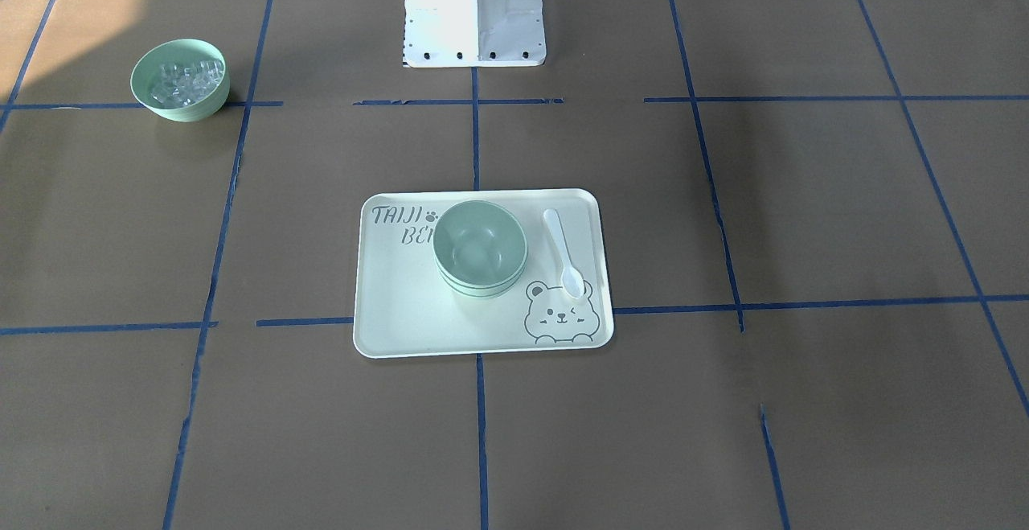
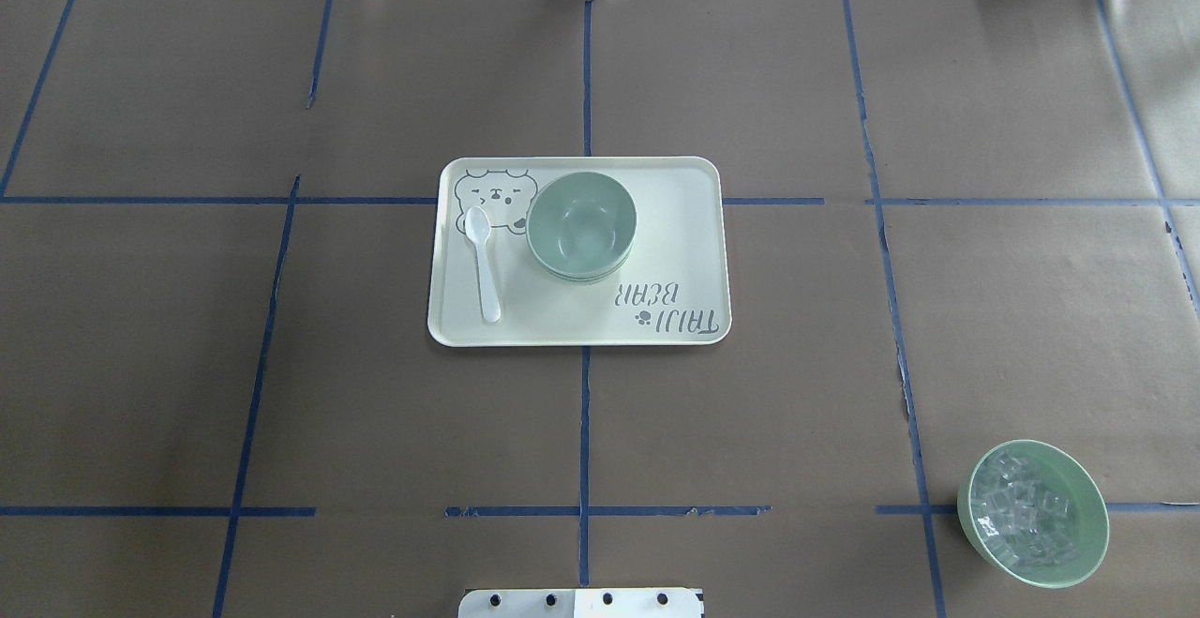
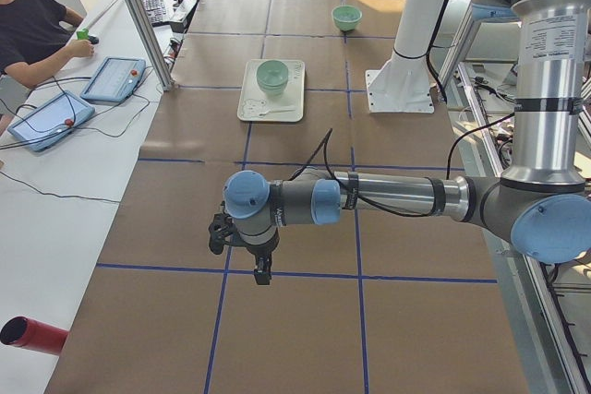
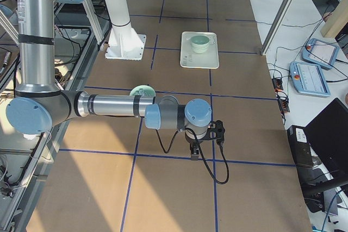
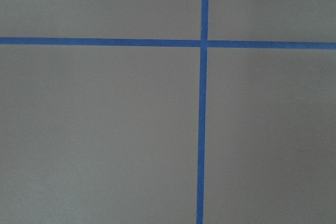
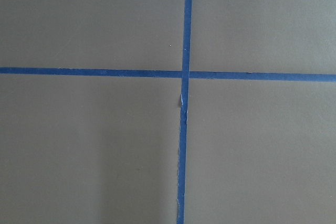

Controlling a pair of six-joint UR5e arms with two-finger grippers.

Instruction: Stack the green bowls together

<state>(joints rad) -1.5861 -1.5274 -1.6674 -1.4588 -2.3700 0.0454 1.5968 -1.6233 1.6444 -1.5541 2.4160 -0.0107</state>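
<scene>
The green bowls (image 1: 480, 247) sit nested in one stack on a pale tray (image 1: 402, 305) at the table's middle; the layered rims show at the stack's side. The stack also shows in the overhead view (image 2: 581, 226) and small in both side views (image 3: 272, 74) (image 4: 199, 42). My left gripper (image 3: 262, 272) hangs high over bare table far from the tray, seen only in the left side view. My right gripper (image 4: 194, 153) hangs likewise at the table's other end. I cannot tell whether either is open or shut. The wrist views show only brown paper and blue tape.
A white spoon (image 1: 563, 252) lies on the tray beside the stack. A matching green bowl with clear cubes (image 2: 1033, 513) stands near the robot's right front. The white robot base (image 1: 474, 11) stands behind the tray. An operator (image 3: 28, 34) sits at a side table with tablets.
</scene>
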